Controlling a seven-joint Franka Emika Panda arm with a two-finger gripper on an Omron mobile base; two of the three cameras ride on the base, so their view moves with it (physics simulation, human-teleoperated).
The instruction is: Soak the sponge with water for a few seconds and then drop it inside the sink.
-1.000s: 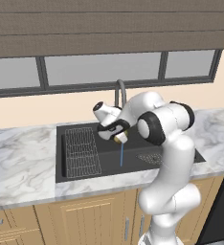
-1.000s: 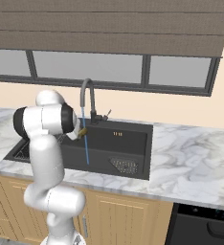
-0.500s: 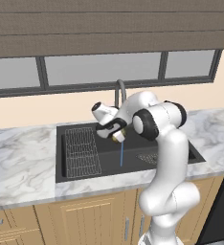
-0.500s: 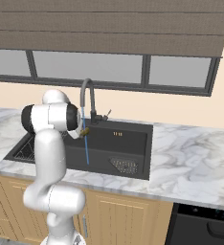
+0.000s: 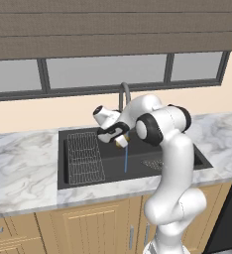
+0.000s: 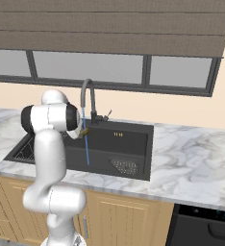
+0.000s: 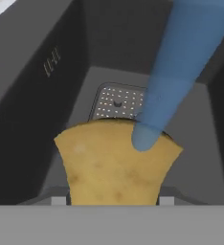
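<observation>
The gripper (image 5: 119,138) is clamped on the sponge (image 7: 116,165) — mustard-yellow, porous, rounded — above the matte black sink (image 5: 88,176). The thin blue water (image 7: 181,72) stream strikes the sponge's upper edge, to the left of the mesh strainer (image 7: 118,101).

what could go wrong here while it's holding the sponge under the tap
1. The water meets only the far edge of the sponge, so it may soak unevenly.
2. The gripper holds it above the sink near the wire rack; a sideways release might land it there.
</observation>
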